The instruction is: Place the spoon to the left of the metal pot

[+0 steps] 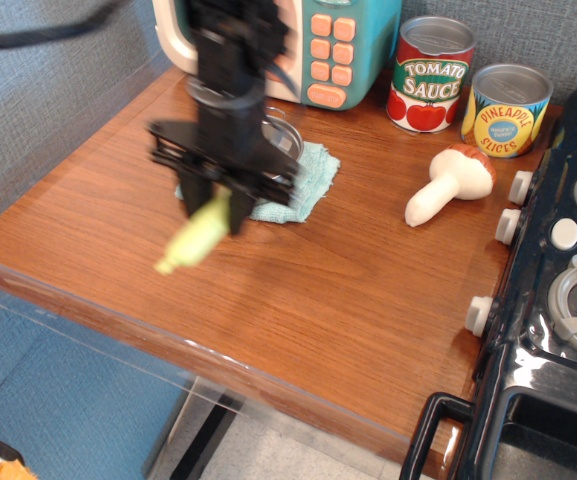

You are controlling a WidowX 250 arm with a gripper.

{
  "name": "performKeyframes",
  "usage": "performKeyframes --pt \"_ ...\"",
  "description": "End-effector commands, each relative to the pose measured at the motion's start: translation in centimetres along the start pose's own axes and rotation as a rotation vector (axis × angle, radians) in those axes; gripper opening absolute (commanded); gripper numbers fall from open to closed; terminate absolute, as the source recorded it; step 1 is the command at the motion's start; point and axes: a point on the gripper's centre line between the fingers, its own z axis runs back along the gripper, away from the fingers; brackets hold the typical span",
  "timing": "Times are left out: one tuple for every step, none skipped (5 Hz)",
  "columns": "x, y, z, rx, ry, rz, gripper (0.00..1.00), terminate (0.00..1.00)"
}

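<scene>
The spoon (pixel 196 240) hangs in the air, pinched near its bowl end by the end effector (pixel 218 205), its pale yellow-green handle slanting down and out below the fingers, clear of the bench (pixel 298 290); the bowl itself is hidden behind the jaws. Held high like this, it can cross without dragging on the wood. Directly behind the end effector sits the pot (pixel 278 135), mostly covered by the arm, resting on a green cloth (pixel 303 180) that reaches out to the right of the end effector in view. Bare wood lies to its left, apparently the intended landing spot. Well off to the right are a toy mushroom (pixel 448 185) and two tins (pixel 468 90), far enough away not to interfere. The blur suggests fast travel.
</scene>
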Motion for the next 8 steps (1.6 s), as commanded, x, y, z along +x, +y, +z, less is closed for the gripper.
performKeyframes --pt "3.9 9.1 -0.1 0.044 -0.041 0.136 0.00 0.00" --pt "5.4 11.2 -2.8 0.072 0.013 0.131 0.00 0.00" --pt "5.7 12.2 -6.3 0.062 0.084 0.060 0.00 0.00" --pt "5.3 12.1 -8.9 0.033 0.110 -0.009 0.00 0.00" --pt "5.5 12.0 -8.4 0.035 0.101 -0.054 1.00 0.00" --pt "5.6 11.6 -5.7 0.031 0.007 -0.081 1.00 0.00" --pt "5.5 11.4 -2.6 0.037 -0.017 -0.077 1.00 0.00" --pt "5.2 10.7 -0.2 0.029 -0.044 -0.067 1.00 0.00"
